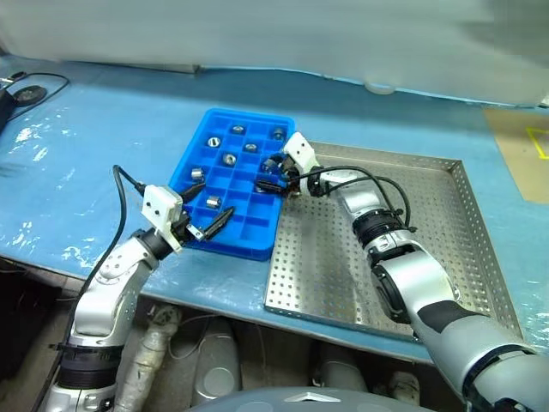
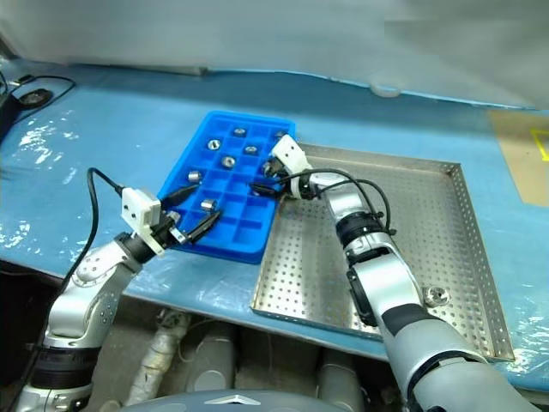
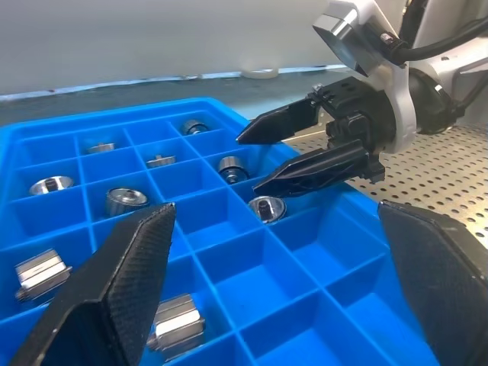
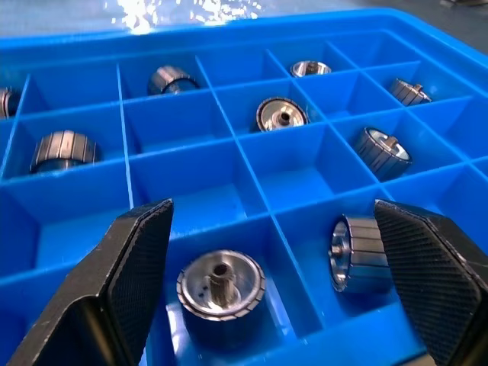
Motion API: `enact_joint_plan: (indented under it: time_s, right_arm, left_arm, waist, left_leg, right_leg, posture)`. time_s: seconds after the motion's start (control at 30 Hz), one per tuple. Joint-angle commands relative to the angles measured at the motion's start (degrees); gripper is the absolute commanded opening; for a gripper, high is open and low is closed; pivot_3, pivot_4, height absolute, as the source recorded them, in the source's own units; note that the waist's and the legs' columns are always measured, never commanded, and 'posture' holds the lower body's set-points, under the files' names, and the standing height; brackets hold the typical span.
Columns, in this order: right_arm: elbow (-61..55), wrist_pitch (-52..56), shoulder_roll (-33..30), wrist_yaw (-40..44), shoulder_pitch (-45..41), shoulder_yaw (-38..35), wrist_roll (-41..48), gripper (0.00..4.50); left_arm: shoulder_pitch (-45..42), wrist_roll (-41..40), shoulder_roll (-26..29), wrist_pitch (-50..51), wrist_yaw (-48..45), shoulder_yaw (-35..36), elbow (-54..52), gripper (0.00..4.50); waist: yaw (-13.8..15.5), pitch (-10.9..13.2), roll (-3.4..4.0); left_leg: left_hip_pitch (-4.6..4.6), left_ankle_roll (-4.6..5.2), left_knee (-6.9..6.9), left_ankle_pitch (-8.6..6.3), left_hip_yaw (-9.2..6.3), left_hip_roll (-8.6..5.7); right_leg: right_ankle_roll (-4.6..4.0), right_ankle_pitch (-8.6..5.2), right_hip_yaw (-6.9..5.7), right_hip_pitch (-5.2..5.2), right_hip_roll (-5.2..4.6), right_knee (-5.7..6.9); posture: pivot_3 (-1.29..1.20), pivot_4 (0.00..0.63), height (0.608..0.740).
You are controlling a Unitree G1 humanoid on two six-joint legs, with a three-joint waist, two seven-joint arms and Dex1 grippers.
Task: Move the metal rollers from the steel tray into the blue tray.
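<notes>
The blue tray (image 1: 244, 225) lies left of the steel tray (image 1: 326, 257), touching its edge. Several metal rollers (image 1: 228, 160) sit one to a compartment in the blue tray. A single roller (image 2: 439, 297) lies near the steel tray's front right corner. My right gripper (image 1: 273, 176) hangs open just above the blue tray's right-hand compartments. A roller (image 4: 221, 286) lies free in the compartment below its fingers (image 4: 114, 297). My left gripper (image 1: 210, 225) stands open and empty at the blue tray's near left edge, pointing toward the right gripper (image 3: 282, 149).
Both trays rest on a table under a blue plastic cover (image 1: 103, 146). A black cable and a dark device (image 1: 26, 93) lie at the far left corner. A brown board (image 1: 523, 146) sits at the far right. The table's front edge runs close below the trays.
</notes>
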Motion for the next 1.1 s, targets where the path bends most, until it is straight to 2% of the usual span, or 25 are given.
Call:
enact_joint_plan:
  time_s: [0.03, 0.2, 0.43, 0.57, 0.93, 1.1]
  right_arm:
    - [-1.8, 3.2, -1.7, 2.0, -0.9, 1.2, -1.5, 4.41]
    - [-3.3, 4.0, -2.7, 3.4, -0.1, -0.3, 0.0, 4.41]
    - [-1.5, 2.1, -6.3, -8.6, 2.7, -3.7, -1.3, 4.41]
    - [-1.4, 1.8, -9.0, -15.6, 3.6, -6.5, -0.9, 4.41]
    - [-13.9, 7.1, -12.8, -19.1, 12.5, -8.6, 0.2, 4.41]
    - [-19.1, 9.8, -14.0, -19.6, 15.2, -9.8, 0.7, 4.41]
  left_arm:
    - [-1.3, 0.1, -0.1, -1.5, -0.7, -0.3, 0.1, 4.48]
    - [-1.9, 0.7, -0.7, -2.3, -0.8, -0.9, 0.9, 4.48]
    - [-3.2, 0.7, -1.5, -3.3, -2.4, -2.4, 2.7, 4.48]
    - [-7.1, 0.9, -2.4, -3.9, -4.6, -4.3, 6.5, 4.48]
    - [-14.5, 1.8, -5.1, -6.4, -10.7, -7.9, 15.8, 4.48]
    - [-15.7, 2.4, -6.0, -7.5, -12.2, -8.7, 18.2, 4.48]
  waist:
    - [0.0, 0.0, 0.00]
    - [0.0, 0.0, 0.00]
    - [0.8, 0.0, 0.01]
    - [0.9, 0.0, 0.01]
    - [-4.1, 0.0, 0.01]
    - [-5.0, 0.0, 0.01]
  left_leg:
    - [0.01, 0.00, 0.01, 0.00, 0.00, 0.00]
    - [0.01, 0.00, 0.02, 0.00, 0.00, -0.01]
    - [0.07, 0.00, 0.09, 0.01, 0.00, -0.07]
    - [0.25, 0.00, 0.10, 0.01, 0.00, -0.11]
    - [0.19, -0.18, 0.19, 0.13, 0.04, -0.16]
    - [0.21, -0.08, 0.22, 0.08, 0.10, -0.16]
  right_leg:
    - [0.00, 0.00, 0.00, 0.02, -0.01, 0.00]
    - [0.00, 0.00, 0.00, 0.04, -0.01, 0.00]
    - [0.00, 0.00, -0.01, 0.14, -0.07, 0.03]
    - [0.01, 0.01, 0.02, 0.36, -0.12, 0.05]
    - [0.04, 0.03, 0.25, 0.07, -0.01, 0.17]
    - [0.04, 0.03, 0.30, 0.09, -0.03, 0.17]
  posture:
    - [0.34, 0.150, 0.740]
    - [0.34, 0.150, 0.740]
    - [0.33, 0.150, 0.740]
    - [0.19, 0.150, 0.740]
    - [0.03, 0.150, 0.740]
    - [0.01, 0.150, 0.740]
